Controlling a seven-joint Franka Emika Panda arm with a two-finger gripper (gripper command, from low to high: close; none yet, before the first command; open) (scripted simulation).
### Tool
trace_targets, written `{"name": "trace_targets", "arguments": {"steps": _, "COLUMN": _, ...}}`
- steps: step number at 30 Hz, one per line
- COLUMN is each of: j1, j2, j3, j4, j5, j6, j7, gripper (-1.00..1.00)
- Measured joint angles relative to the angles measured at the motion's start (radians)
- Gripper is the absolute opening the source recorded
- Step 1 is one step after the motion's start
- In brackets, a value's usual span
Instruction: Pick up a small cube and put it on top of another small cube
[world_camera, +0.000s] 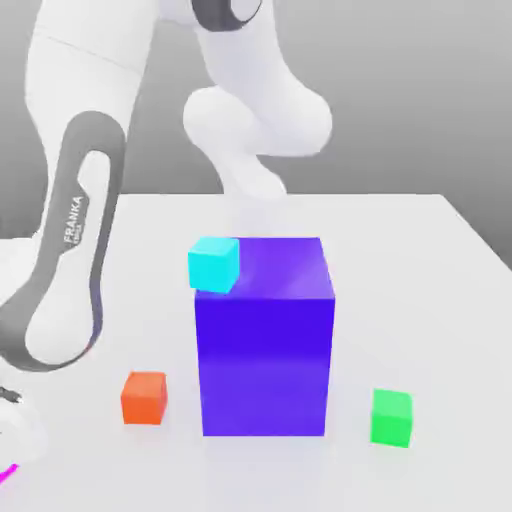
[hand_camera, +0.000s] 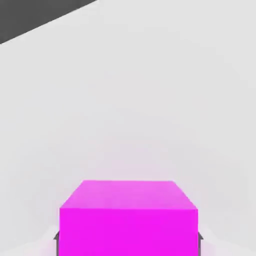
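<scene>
Nearest: magenta cube (hand_camera: 128, 232), at the exterior view's left edge, low down, only a corner of it in sight there. Gripper (hand_camera: 128, 246) was drawn in to the cube's width, one fingertip against each of two opposite sides, so it had hold of the cube. Grip looked square: cube faces lined up with the pads, cube about centered between them, which should keep it from twisting on a lift. Couldn't tell if the cube touched the table (world_camera: 440, 480) or was just off it.

Next out: orange-red cube (world_camera: 144, 398), on the table between the held cube and the big blue block, apart from both. Green cube (world_camera: 391, 418) sat on the table past the block, toward the exterior view's right. Both stood upright, likely stacking targets; task didn't say which.

Blue block (world_camera: 265, 365) stood mid-table, much bigger than the cubes, so not a small-cube target. It was the main obstacle, especially for a low carry to green. Cyan cube (world_camera: 213, 265) showed at its top front corner, seemingly perched there, poking out past the side; a brush could have knocked it off. A stack on it would have needed a high lift.

Farthest: arm base (world_camera: 255, 185), behind the block.
</scene>
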Motion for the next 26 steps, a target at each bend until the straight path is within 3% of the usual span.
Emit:
{"name": "trace_targets", "arguments": {"steps": 2, "j1": 0.031, "j2": -0.063, "j3": -0.031, "j4": -0.02, "j5": -0.039, "j6": -0.043, "j7": 0.029, "gripper": -1.0}}
{"name": "trace_targets", "arguments": {"steps": 5, "j1": 0.135, "j2": -0.141, "j3": 0.005, "j4": -0.089, "j5": -0.082, "j6": -0.054, "j7": 0.067, "gripper": -1.0}}
{"name": "trace_targets", "arguments": {"steps": 16, "j1": 0.476, "j2": -0.415, "j3": 0.207, "j4": -0.376, "j5": -0.267, "j6": -0.01, "j7": 0.214, "gripper": -1.0}}
{"name": "trace_targets", "arguments": {"steps": 18, "j1": 0.591, "j2": -0.467, "j3": 0.266, "j4": -0.433, "j5": -0.311, "j6": 0.007, "j7": 0.251, "gripper": -1.0}}
{"name": "trace_targets", "arguments": {"steps": 20, "j1": 0.72, "j2": -0.461, "j3": 0.322, "j4": -0.47, "j5": -0.357, "j6": 0.061, "j7": 0.301, "gripper": -1.0}}
{"name": "trace_targets", "arguments": {"steps": 23, "j1": 0.739, "j2": -0.372, "j3": 0.334, "j4": -0.481, "j5": -0.37, "j6": 0.166, "j7": 0.32, "gripper": -1.0}}
{"name": "trace_targets", "arguments": {"steps": 24, "j1": 0.739, "j2": -0.352, "j3": 0.335, "j4": -0.481, "j5": -0.37, "j6": 0.185, "j7": 0.32, "gripper": 1.0}}
{"name": "trace_targets", "arguments": {"steps": 26, "j1": 0.739, "j2": -0.352, "j3": 0.335, "j4": -0.481, "j5": -0.37, "j6": 0.185, "j7": 0.32, "gripper": 1.0}}
